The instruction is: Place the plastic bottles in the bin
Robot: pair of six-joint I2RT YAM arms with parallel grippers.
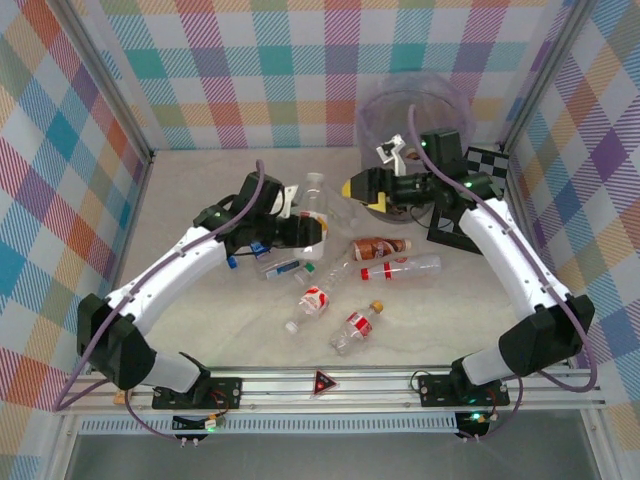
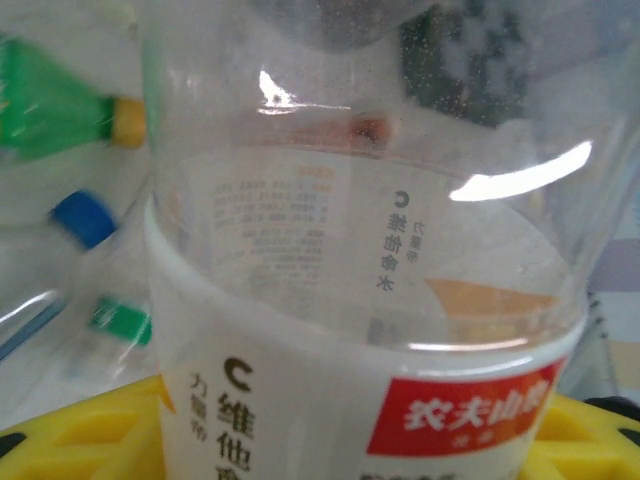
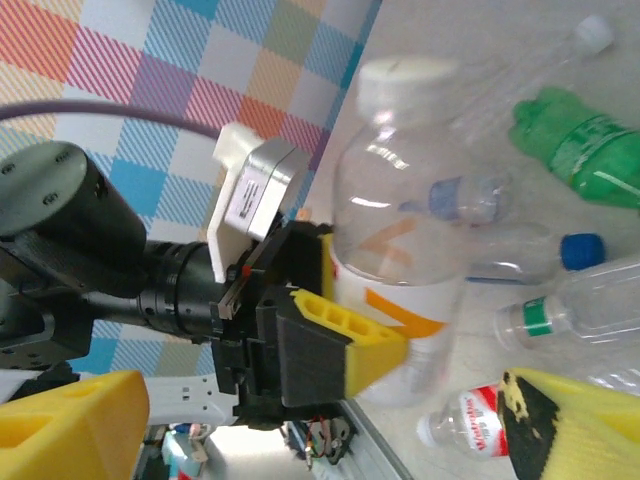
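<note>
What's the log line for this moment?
left tool gripping upright clear white-capped plastic bottle | right tool open, empty | translucent round lilac plastic bin beyond right tool

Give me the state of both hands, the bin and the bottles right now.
White-cap bottle: upright, capped, gripped.
Left hand: closed on that bottle.
Right hand: open, empty.
Bin: upright, mouth open.
Brown-label bottle: lying on its side.
Green bottle: lying on its side.
</note>
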